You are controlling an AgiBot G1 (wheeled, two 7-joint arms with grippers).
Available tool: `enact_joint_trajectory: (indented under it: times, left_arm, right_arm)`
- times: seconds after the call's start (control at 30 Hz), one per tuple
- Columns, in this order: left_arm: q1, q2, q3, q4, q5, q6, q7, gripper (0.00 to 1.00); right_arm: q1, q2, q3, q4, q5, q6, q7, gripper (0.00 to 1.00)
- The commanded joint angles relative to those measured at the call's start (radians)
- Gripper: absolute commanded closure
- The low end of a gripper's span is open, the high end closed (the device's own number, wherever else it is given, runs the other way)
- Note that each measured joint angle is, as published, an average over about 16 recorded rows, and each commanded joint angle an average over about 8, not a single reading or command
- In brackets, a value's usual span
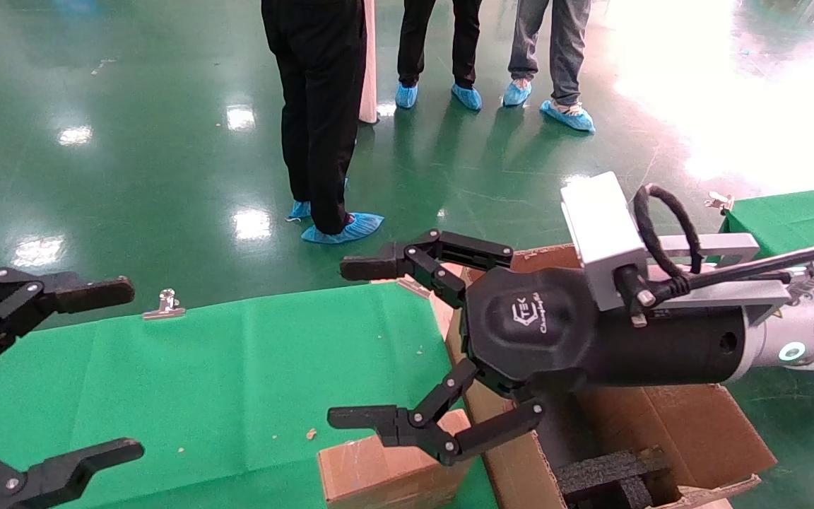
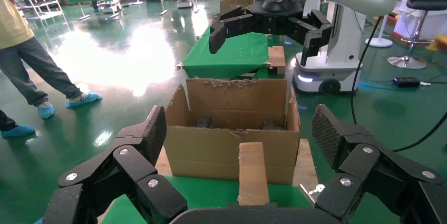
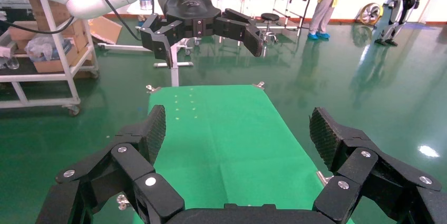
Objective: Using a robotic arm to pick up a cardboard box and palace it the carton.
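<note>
Left gripper (image 1: pixel 107 367) is hanging at the far left over the green table (image 1: pixel 223 367), fingers spread wide, gripping nothing. In the left wrist view that same left gripper (image 2: pixel 240 145) is facing the carton across the table, its ribbed pads (image 2: pixel 327 132) apart with empty space between.

A metal clip (image 1: pixel 164 305) is sitting on the table's far edge, left of centre.

The cardboard box (image 1: pixel 386 470) is resting on the table at the near edge, centre of the scene, touching or just beside the carton's left wall; cannot tell which. In the left wrist view the cardboard box (image 2: pixel 253 174) is showing edge-on, standing in front of the carton's near wall.

The robotic arm (image 1: pixel 668 332) is reaching in from the right, its right gripper (image 1: pixel 350 343) hovering released above the cardboard box and the carton's left wall, fingers wide, nothing between them. Lower finger is sitting well above the box's top, not touching it. From the right wrist view the right gripper (image 3: pixel 237 139) is looking down the green table with both pads apart.

The carton (image 1: pixel 689 431) is standing at the right end of the table, flaps open, black foam blocks (image 1: pixel 608 477) lying inside. In the left wrist view the carton (image 2: pixel 232 129) is open-topped with ragged flap edges.

Three people in blue shoe covers (image 1: pixel 343 227) are standing on the green floor (image 1: pixel 131 141) far behind.
</note>
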Motion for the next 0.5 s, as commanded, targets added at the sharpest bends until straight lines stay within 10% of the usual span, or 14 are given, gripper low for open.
enact_joint_trajectory:
  times: [0.03,0.43,0.5]
  left_arm:
    - [0.000,0.000,0.000,0.000,0.000,0.000,0.000,0.00]
    - [0.000,0.000,0.000,0.000,0.000,0.000,0.000,0.00]
    - [0.000,0.000,0.000,0.000,0.000,0.000,0.000,0.18]
  right_arm:
    - [0.000,0.000,0.000,0.000,0.000,0.000,0.000,0.00]
    - [0.000,0.000,0.000,0.000,0.000,0.000,0.000,0.00]
    - [0.000,0.000,0.000,0.000,0.000,0.000,0.000,0.00]
